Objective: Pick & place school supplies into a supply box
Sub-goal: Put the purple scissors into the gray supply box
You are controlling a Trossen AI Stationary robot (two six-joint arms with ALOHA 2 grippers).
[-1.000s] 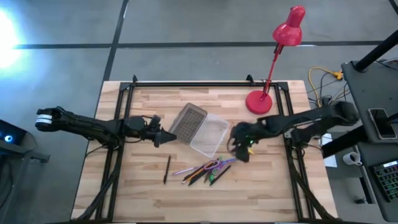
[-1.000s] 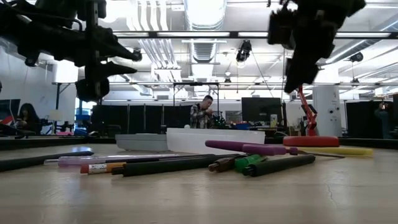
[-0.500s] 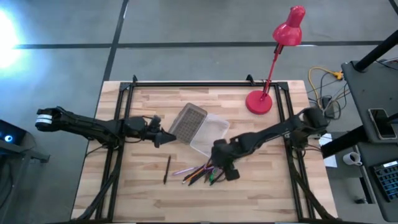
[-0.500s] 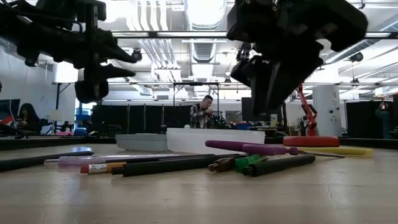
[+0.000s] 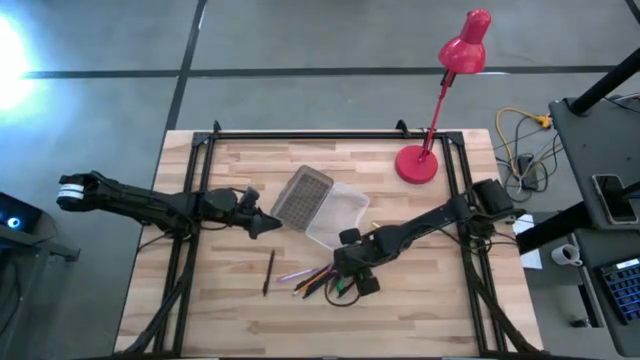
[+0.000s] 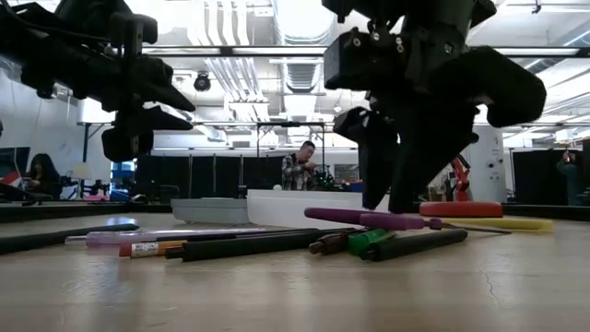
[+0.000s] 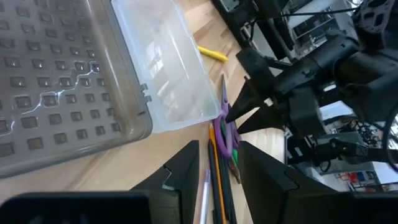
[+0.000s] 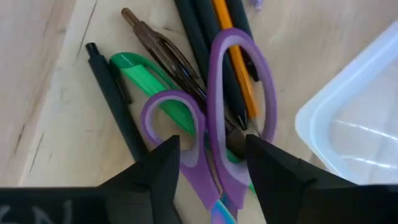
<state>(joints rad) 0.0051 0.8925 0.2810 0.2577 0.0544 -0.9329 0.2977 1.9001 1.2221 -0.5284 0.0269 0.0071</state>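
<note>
The supplies lie in a pile (image 5: 325, 275) near the table's front: black pens, a green pen (image 8: 155, 87), a brown pen (image 8: 161, 46), an orange pencil (image 8: 236, 56), and purple-handled scissors (image 8: 214, 106) on top. A lone black pencil (image 5: 269, 272) lies to their left, and a yellow marker (image 7: 211, 54) lies beyond the box. The supply box (image 5: 337, 217) stands open, its grey grid lid (image 5: 300, 197) flat on the table. My right gripper (image 8: 211, 146) is open, low over the pile, with a finger on either side of the scissors' handle loops. My left gripper (image 7: 217, 146) is open and hovers beside the lid. My right gripper comes at the scissors' handle loops (image 8: 186, 118) from above, pointing down, fingers (image 6: 398, 175) reaching to the pile. I cannot tell whether they touch the scissors, which lie flat on the pens.
A red desk lamp (image 5: 440, 100) stands at the table's far right, its base (image 5: 417, 163) on the wood. Black frame rails (image 5: 185, 250) run along both table sides. Bare wood lies along the near edge (image 5: 320, 330). People sit in the room beyond.
My right gripper has swung from the table's right side, by the yellow marker, toward the left and near edge, and has come down onto the pile over the scissors. The left gripper has sunk a little, and all the supplies have stayed put.
</note>
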